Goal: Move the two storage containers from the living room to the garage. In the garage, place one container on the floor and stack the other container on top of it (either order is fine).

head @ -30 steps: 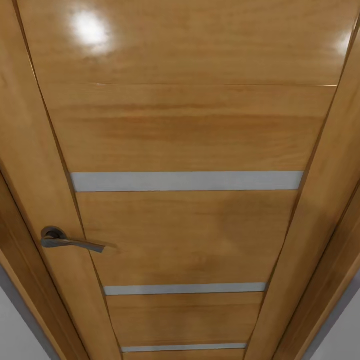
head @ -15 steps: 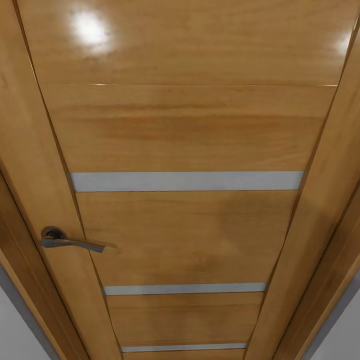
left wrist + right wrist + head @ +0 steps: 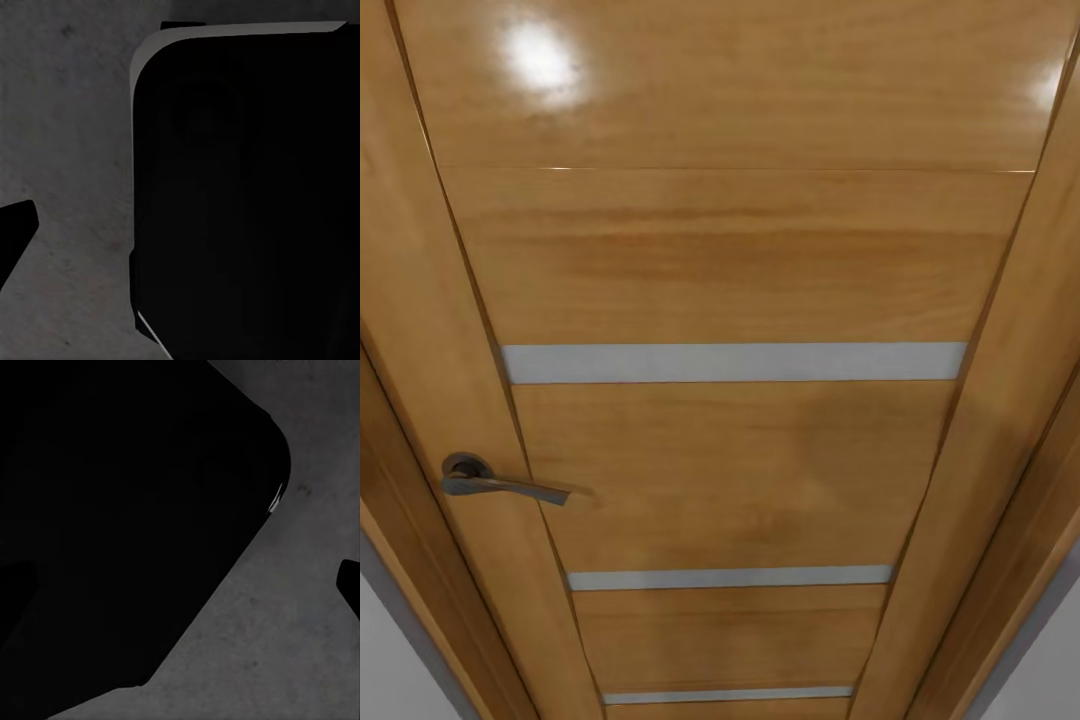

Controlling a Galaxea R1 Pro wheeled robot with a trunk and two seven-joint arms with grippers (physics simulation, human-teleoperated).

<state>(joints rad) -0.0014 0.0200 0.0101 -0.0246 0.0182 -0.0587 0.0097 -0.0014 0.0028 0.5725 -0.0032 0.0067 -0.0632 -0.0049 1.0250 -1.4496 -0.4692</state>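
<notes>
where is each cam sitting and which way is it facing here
Head view: on the robot's head, close up to a wooden door with grey strips and a lever handle.
Left wrist view: near the left gripper, facing down at dark grey concrete floor; a large black body part blocks much of it.
Right wrist view: near the right gripper, facing the floor, with a similar black part in front.
Shared: both wrist views show the mottled grey floor.
</notes>
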